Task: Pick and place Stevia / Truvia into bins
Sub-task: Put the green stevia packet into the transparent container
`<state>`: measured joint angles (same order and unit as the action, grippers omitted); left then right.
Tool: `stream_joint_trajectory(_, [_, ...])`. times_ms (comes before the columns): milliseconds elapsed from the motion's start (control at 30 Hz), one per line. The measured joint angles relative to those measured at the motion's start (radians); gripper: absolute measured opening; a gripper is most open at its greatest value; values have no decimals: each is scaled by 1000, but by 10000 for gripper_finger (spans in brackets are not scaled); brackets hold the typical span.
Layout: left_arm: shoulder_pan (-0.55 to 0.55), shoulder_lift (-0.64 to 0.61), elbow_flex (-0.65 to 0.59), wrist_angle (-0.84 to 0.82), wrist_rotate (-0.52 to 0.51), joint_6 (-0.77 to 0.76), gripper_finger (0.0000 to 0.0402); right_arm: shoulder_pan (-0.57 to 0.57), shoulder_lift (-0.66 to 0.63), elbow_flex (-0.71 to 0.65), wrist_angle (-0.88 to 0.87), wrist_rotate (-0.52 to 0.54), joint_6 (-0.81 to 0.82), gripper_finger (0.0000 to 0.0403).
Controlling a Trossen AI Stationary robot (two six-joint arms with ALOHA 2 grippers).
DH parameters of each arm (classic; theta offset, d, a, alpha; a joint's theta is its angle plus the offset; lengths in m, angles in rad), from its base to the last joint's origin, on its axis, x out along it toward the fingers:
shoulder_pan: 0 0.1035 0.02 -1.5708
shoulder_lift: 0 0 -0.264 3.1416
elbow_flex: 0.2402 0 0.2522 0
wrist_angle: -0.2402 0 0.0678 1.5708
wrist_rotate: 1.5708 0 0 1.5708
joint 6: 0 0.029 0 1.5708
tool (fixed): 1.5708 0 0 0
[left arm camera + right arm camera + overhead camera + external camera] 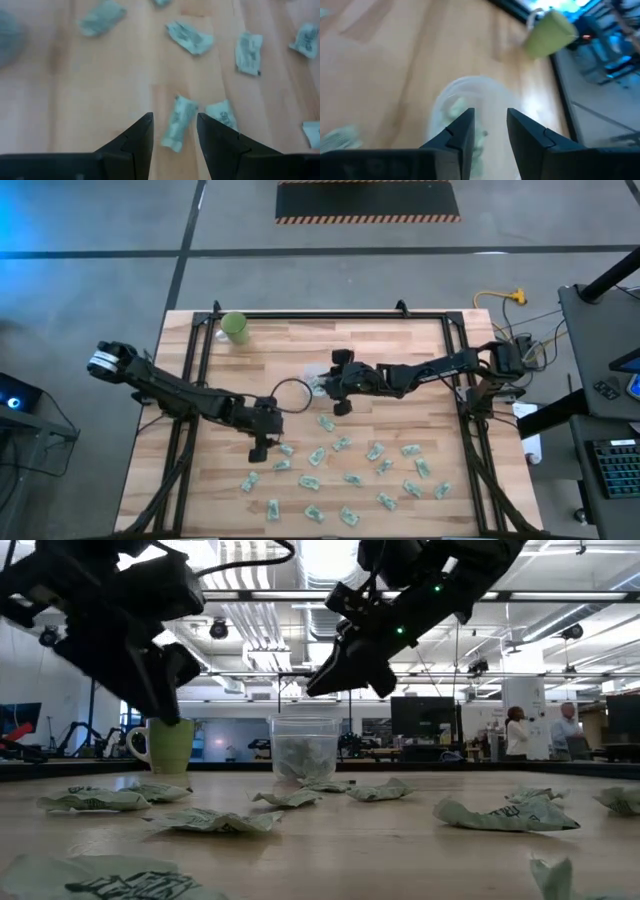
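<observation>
The right gripper (490, 127) hung above the clear cup (470, 110) with fingers parted and empty, packets (462, 107) inside, while the left gripper (174, 132), jaws apart, hovered over a loose packet (177, 122) on the table (400, 350).

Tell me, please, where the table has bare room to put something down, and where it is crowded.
Free: the wood at the far edge, between the green cup and the far right corner, and the strip along the right rail above the packets. Crowded: the near half, scattered with packets, and the middle, where the clear cup, left gripper and right gripper meet.
</observation>
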<state>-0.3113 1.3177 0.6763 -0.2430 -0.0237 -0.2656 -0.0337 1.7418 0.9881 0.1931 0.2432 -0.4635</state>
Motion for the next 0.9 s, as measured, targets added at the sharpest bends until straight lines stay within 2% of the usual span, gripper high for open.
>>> stream_joint_trajectory(233, [-18,118,0,8,7,9,135,14,-37,0,-164,-93,1,88])
stream_joint_trajectory(667, [-18,209,0,15,2,9,133,34,-189,-2,-399,-123,85,72])
stream_joint_trajectory(800, [-18,207,-2,21,-4,10,109,50,-237,-2,-530,-129,156,76])
stream_joint_trajectory(900, [-18,206,-2,21,-10,10,75,63,-258,-4,-639,-197,232,77])
